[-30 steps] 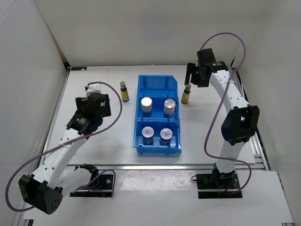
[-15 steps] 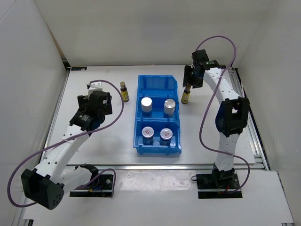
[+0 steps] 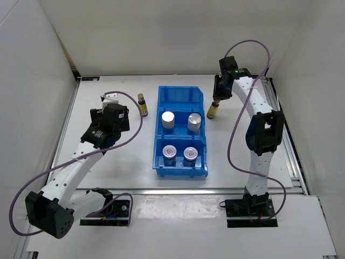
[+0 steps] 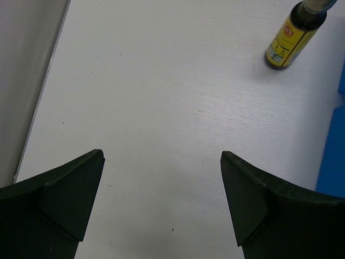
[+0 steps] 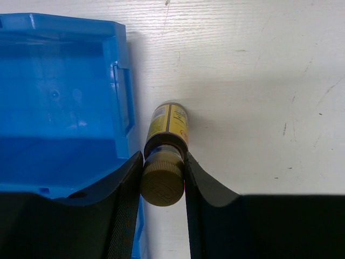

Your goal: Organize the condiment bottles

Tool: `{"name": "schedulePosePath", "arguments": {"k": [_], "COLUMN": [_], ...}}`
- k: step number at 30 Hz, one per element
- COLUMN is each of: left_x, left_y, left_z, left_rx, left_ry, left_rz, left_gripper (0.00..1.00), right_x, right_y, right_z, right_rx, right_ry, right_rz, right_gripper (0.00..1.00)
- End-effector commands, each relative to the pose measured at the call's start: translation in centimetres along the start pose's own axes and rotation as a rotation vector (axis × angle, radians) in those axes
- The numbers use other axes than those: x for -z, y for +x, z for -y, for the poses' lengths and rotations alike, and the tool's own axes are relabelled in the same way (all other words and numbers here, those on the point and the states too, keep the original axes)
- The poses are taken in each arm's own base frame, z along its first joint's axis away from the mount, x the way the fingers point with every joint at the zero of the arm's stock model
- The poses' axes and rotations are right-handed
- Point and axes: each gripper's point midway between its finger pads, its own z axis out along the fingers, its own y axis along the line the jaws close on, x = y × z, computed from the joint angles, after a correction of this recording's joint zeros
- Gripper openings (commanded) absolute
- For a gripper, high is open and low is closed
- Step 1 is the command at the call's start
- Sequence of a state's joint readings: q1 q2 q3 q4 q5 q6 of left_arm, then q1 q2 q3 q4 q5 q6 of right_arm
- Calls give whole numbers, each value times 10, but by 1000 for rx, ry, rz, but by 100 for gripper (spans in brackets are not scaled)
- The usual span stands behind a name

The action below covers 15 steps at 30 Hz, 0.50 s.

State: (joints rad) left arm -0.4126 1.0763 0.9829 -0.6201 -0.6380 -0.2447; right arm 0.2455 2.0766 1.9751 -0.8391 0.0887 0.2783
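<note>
1. Left of the blue bin (image 3: 181,171), your left claw (image 4: 161,162) hangs released over bare desk (image 3: 124,156), jaws spread wide with nothing between them.
2. One dark brown bottle (image 3: 142,104) stands upright on the desk just off the bin's left wall, level with the far compartment. In the left wrist view it lies ahead and to the right of the open jaws, well apart from them. The left arm is the nearer one for this bottle.
3. Inside the bin, two white-blue cylinders (image 3: 168,120) share the middle compartment and two silver jars (image 3: 171,152) share the near one. The far compartment shows only blue floor.
4. Just off the bin's right wall, the second dark brown bottle (image 5: 168,124) stands upright on the desk, long axis vertical. Your right claw (image 5: 163,162) is clenched on its neck just under the brown cap, one jaw on either side.
5. What the coming move likely turns on: the vacant far compartment lies directly left of the gripped bottle, across the bin's right wall. You would probably need to lift the bottle clear of that rim before carrying it leftward.
</note>
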Motion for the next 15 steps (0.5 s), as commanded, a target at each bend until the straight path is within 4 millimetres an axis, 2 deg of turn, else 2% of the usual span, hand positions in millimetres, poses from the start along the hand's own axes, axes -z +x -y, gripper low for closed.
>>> {"name": "schedulePosePath", "arguments": {"k": [1, 3, 6, 7, 8, 9, 11, 12, 13, 15], "left_x": [6, 6, 6, 6, 6, 6, 6, 6, 6, 6], "left_y": [-19, -19, -19, -19, -19, -19, -19, -19, -19, -19], "left_z": [3, 3, 3, 3, 3, 3, 3, 3, 3, 3], "left_rx": [40, 40, 40, 40, 40, 40, 40, 40, 40, 40], "left_ry": [25, 25, 25, 25, 25, 25, 25, 25, 25, 25], "left_rz": [41, 41, 41, 41, 41, 41, 41, 41, 41, 41], "left_gripper": [100, 100, 100, 100, 100, 100, 100, 100, 100, 100], "right_x": [54, 67, 99, 104, 109, 119, 127, 124, 132, 120], "right_y": [-40, -46, -61, -62, -67, -72, -76, -76, -80, -80], "right_z": [-14, -22, -37, -48, -47, -59, -68, -74, -82, -92], "right_rx": [24, 50, 94, 123, 128, 139, 159, 166, 169, 181], "right_ry": [-10, 7, 18, 10, 19, 4, 4, -3, -20, -32], "right_rz": [171, 229, 325, 341, 360, 390, 422, 422, 445, 431], "right_gripper": [5, 1, 0, 0, 0, 0, 0, 0, 0, 0]}}
